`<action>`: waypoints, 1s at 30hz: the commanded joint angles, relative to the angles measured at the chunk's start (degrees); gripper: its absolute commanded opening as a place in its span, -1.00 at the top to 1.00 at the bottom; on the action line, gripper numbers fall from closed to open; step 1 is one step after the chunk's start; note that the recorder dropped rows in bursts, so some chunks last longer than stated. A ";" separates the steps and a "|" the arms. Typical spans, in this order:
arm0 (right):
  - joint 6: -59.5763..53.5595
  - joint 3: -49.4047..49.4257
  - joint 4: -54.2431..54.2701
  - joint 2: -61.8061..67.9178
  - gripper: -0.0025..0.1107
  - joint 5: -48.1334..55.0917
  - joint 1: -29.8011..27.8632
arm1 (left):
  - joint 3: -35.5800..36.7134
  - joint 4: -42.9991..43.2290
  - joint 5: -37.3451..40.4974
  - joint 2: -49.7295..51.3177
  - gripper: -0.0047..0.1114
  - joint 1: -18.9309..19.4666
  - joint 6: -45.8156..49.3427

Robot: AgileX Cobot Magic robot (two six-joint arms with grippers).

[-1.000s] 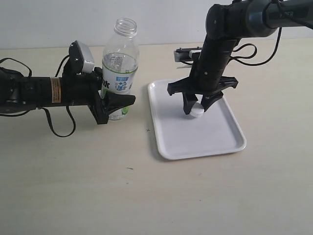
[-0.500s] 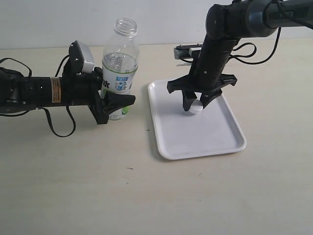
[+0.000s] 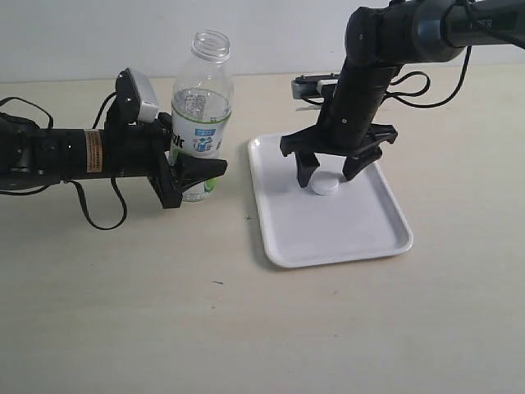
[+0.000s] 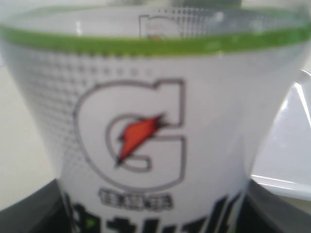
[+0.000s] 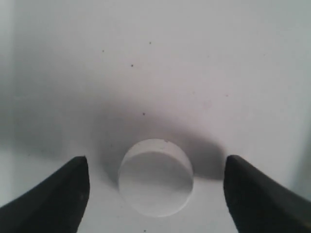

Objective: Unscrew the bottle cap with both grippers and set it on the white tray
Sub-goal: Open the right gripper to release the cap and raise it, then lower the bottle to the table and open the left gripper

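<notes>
The clear bottle point(image 3: 200, 115) stands upright on the table with its neck uncapped, and my left gripper point(image 3: 194, 175) is shut on its lower body. Its white label point(image 4: 146, 141) fills the left wrist view, so the fingers barely show there. The white bottle cap point(image 3: 324, 184) lies on the white tray point(image 3: 344, 234). My right gripper point(image 3: 330, 168) hovers over it, open, one black finger on either side and neither touching. From the right wrist the bottle cap point(image 5: 155, 176) sits between the two fingertips point(image 5: 63, 194), on the white tray point(image 5: 146, 63).
The tray lies right of the bottle on a pale tan tabletop point(image 3: 246, 328). A pale wall point(image 3: 98, 37) rises behind the table. Black cables point(image 3: 98, 215) trail from the left arm.
My right gripper held the cap just above the tray a second ago. It has since opened, and the cap now rests on the tray between the spread fingers. Left arm and bottle are unmoved.
</notes>
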 commanded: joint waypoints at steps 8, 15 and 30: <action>-0.67 -0.32 -0.49 -13.62 -0.34 0.92 0.13 | -0.17 -1.85 -7.99 1.24 0.92 0.16 -0.64; -0.67 -0.21 -0.49 -25.44 -0.34 0.81 0.13 | 0.04 -3.51 -12.25 5.05 0.92 0.16 -0.19; -2.08 -0.21 -2.52 -42.33 -0.34 -2.71 0.13 | 0.04 -9.63 -12.52 10.51 0.92 0.05 4.04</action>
